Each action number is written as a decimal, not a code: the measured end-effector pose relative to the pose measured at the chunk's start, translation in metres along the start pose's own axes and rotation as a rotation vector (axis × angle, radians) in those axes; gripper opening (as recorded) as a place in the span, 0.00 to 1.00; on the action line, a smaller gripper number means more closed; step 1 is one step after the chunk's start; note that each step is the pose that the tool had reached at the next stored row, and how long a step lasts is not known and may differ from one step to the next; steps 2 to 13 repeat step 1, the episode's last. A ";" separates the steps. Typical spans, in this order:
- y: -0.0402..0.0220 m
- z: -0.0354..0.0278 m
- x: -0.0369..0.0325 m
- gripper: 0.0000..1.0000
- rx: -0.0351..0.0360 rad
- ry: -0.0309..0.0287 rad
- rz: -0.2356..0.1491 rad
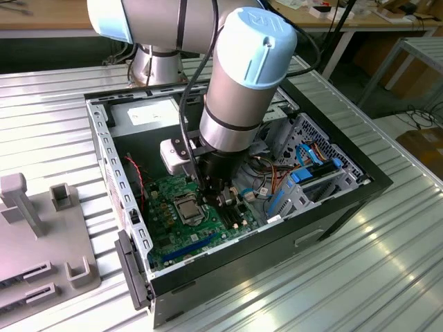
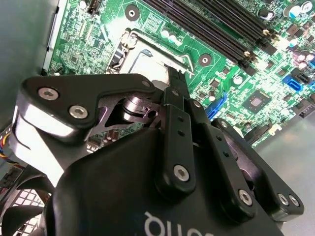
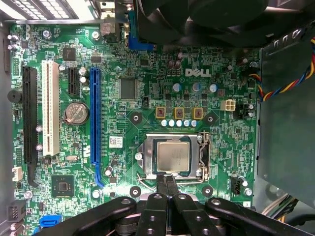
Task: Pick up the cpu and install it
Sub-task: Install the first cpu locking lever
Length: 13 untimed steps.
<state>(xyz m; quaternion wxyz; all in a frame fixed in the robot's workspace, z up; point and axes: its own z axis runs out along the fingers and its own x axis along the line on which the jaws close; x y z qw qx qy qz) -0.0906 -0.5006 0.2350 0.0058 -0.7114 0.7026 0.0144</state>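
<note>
The cpu (image 3: 173, 156), a small square chip with a silver-grey top, lies flat inside the socket frame (image 3: 203, 160) on the green motherboard (image 3: 133, 59). My gripper (image 3: 166, 180) hangs just over the frame's edge beside the chip, its two black fingers pressed together and shut with nothing between them. In the second wrist view the gripper (image 2: 174, 74) ends at the socket's rim, with the cpu (image 2: 141, 62) just beyond it. In the exterior view the gripper (image 1: 210, 198) reaches down into the open computer case (image 1: 332, 207), right beside the cpu (image 1: 188, 207).
Long expansion slots (image 3: 94, 113) and a coin battery (image 3: 76, 112) lie on one side of the socket, memory slots (image 2: 216, 27) on another. Coloured cables (image 3: 283, 88) and a metal wall flank the board. A drive cage (image 1: 315, 173) and a grey fixture (image 1: 41, 235) show in the exterior view.
</note>
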 end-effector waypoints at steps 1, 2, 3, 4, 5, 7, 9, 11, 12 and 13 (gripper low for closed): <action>0.0000 0.0000 0.0000 0.11 0.0001 0.0000 0.000; 0.0000 0.0000 0.0000 0.11 0.0001 0.0000 0.000; 0.0000 0.0000 0.0000 0.11 0.0001 0.0000 0.000; 0.0000 0.0000 0.0000 0.11 0.0001 0.0000 0.000; 0.0000 0.0000 0.0000 0.11 0.0001 0.0000 0.000; 0.0000 0.0000 0.0000 0.11 0.0001 0.0000 0.000; 0.0000 0.0000 0.0000 0.11 0.0001 0.0000 0.000; 0.0000 0.0000 0.0000 0.11 0.0001 0.0000 0.000; 0.0000 0.0000 0.0000 0.11 0.0001 0.0000 0.000; 0.0000 0.0000 0.0000 0.11 0.0001 0.0000 0.000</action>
